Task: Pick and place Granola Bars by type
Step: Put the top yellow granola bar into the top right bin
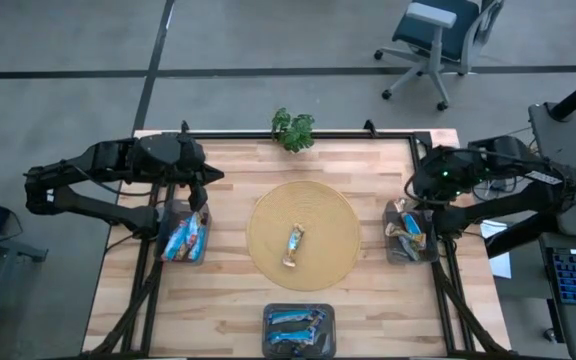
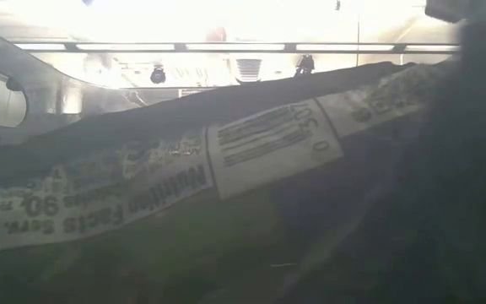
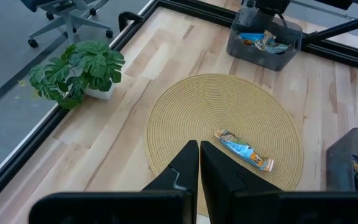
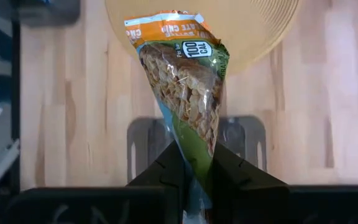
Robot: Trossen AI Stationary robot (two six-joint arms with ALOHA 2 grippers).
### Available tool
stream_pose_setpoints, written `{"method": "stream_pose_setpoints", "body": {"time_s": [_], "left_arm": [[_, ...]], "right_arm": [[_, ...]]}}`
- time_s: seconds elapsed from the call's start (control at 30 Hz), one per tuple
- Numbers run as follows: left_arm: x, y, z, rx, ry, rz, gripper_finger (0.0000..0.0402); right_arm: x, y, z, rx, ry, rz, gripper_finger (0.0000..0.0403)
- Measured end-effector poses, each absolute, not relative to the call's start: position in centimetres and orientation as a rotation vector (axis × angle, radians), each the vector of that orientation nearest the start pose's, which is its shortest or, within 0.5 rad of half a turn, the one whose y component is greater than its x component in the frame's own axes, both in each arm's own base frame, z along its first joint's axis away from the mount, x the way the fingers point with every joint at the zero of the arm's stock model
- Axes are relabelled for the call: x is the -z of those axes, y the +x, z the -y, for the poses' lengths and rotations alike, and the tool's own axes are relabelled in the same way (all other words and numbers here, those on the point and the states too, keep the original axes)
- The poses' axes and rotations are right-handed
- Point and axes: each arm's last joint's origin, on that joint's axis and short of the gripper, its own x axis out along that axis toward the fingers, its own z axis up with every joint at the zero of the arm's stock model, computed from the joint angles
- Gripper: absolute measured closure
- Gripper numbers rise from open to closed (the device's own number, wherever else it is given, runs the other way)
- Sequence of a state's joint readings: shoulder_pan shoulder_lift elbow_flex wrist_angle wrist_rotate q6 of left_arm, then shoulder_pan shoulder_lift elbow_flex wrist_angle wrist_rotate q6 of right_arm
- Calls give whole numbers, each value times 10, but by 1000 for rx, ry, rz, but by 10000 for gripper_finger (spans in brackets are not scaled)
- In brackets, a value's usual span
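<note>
One bar [image 4: 182, 81] is hanging pinched in the right gripper [image 4: 191, 168] over the right bin [image 1: 411, 235], likely so it drops in with its type. Left gripper [image 3: 199, 163] is idling with fingers closed, empty, above the left bin [image 1: 184, 238]. Another bar [image 1: 294, 245] is waiting on the round mat [image 1: 268, 215].

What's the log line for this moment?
right claw: shut on bar, above right bin | left claw: shut, empty, over left bin | mat: one bar left
</note>
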State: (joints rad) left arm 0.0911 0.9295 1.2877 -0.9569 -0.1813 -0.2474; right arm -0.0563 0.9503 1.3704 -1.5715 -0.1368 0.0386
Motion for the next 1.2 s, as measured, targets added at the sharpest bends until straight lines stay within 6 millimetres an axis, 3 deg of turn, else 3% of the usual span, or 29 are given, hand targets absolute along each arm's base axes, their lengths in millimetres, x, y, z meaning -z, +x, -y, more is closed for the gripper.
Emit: {"method": "stream_pose_setpoints", "body": {"time_s": [0.77, 0.93, 1.2], "left_arm": [[-402, 152, -19, -343, -228, -570, 401], [-401, 152, -19, -344, -228, -571, 401], [-401, 152, -19, -345, -233, -572, 401]], "right_arm": [[-273, 111, 2, -83, 130, -1513, 369], [-261, 116, 3, -86, 125, -1494, 369], [-262, 116, 2, -86, 125, -1492, 369]]}}
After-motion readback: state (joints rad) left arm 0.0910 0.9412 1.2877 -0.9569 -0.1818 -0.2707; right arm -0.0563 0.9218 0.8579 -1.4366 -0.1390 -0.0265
